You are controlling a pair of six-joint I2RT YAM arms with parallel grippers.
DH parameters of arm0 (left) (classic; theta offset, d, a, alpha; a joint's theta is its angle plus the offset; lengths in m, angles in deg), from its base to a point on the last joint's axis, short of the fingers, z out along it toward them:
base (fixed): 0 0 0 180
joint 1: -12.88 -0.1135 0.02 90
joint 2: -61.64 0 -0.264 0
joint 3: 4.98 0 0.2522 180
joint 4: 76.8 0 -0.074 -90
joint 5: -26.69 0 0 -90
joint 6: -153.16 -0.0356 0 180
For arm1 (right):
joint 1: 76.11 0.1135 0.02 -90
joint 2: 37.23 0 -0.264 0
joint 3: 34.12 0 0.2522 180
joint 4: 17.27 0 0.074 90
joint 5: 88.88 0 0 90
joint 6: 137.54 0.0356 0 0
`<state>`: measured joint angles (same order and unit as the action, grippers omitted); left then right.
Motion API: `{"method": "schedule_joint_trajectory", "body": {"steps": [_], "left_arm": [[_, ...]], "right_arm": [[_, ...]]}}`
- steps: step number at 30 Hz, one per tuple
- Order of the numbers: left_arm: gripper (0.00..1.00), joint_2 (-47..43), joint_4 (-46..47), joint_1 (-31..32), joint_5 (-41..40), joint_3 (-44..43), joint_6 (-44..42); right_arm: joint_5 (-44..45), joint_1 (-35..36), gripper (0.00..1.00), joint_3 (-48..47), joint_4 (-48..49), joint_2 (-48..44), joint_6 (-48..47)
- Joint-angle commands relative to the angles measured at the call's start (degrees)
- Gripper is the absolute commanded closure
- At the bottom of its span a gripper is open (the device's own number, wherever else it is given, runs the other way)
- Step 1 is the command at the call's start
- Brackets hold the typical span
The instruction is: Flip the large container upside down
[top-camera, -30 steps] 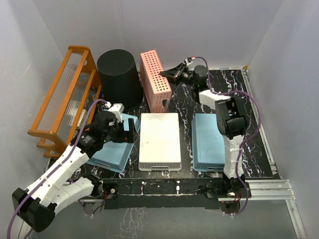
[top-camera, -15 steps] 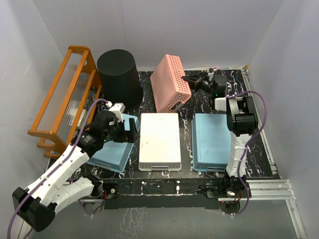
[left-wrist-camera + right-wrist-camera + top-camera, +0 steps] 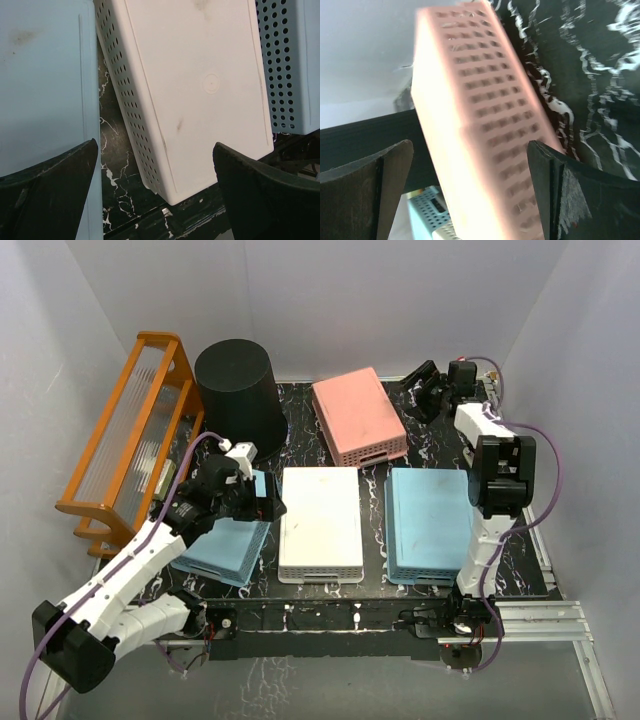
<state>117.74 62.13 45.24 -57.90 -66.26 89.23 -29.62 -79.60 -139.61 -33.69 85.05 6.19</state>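
Note:
The large container [image 3: 240, 395], a tall black tapered bin, stands at the back left of the table with its narrower end up, and neither gripper touches it. My left gripper [image 3: 262, 502] hovers open over the gap between a blue basket [image 3: 40, 85] and the white basket [image 3: 200, 85], nothing between its fingers. My right gripper [image 3: 425, 395] is open at the back right, just beside the pink basket [image 3: 358, 415]. In the right wrist view the blurred pink basket [image 3: 480, 130] fills the space ahead of the wide jaws. The bin shows only in the right wrist view, behind the pink basket.
An orange rack [image 3: 130, 440] lines the left side, close to the bin. The white basket [image 3: 320, 523] lies bottom up mid-table between two blue baskets [image 3: 225, 540] [image 3: 430, 525]. White walls close in the back and both sides.
The pink basket tipped over from standing on its side to lying flat, bottom up. My right gripper opened, let go of it and pulled back to the right. The left arm shifted slightly.

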Motion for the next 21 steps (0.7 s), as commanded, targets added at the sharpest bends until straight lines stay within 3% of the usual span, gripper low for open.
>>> {"method": "schedule_joint_trajectory", "body": {"steps": [1,4,9,15,21], "left_arm": [[0.01,0.92,-0.38,-0.11,-2.08,-4.62,1.36],[0.01,4.28,-5.23,-0.19,-5.65,-8.65,0.16],[0.01,6.56,-6.65,-0.11,-8.1,-12.67,-2.26],[0.01,6.58,-5.53,-0.18,-5.04,-15.95,-8.17],[0.01,6.55,-6.32,-0.16,-10.09,-18.52,-11.83]], "right_arm": [[17.76,0.28,0.02,-5.24,-18.51,-8.84,-13.89],[29.88,0.38,0.02,-4.32,-21.87,-14.24,-18.08],[41.71,0.32,0.02,-3.57,-25.54,-21.33,-24.23],[46.86,0.59,0.02,1.08,-26.69,-31.72,-29.41],[48.05,1.0,0.02,1.88,-28.69,-40.34,-32.94]]}}
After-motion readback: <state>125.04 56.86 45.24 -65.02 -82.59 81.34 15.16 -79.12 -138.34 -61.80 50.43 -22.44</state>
